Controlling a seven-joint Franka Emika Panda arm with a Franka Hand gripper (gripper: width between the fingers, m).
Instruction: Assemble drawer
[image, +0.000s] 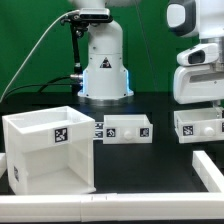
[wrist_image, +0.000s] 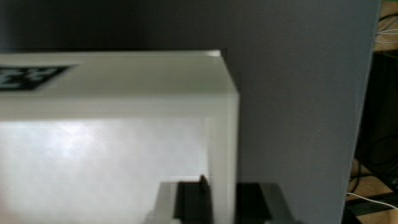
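Note:
In the exterior view my gripper (image: 197, 106) hangs at the right, shut on the top edge of a small white drawer tray (image: 197, 124) with marker tags on its front. The wrist view shows the dark fingers (wrist_image: 185, 203) pinching a thin wall of that tray (wrist_image: 125, 130), and my gripper (wrist_image: 219, 197) straddles this wall. A tag sits on the tray's lit face. The big open white drawer case (image: 48, 150) stands at the exterior view's left. A second small tagged tray (image: 126, 128) rests just to the right of the case.
The robot's base (image: 104, 68) stands at the back middle with a cable running to the left. A white rail (image: 100, 211) runs along the front edge of the black table, with a raised white piece (image: 206, 166) at the front right.

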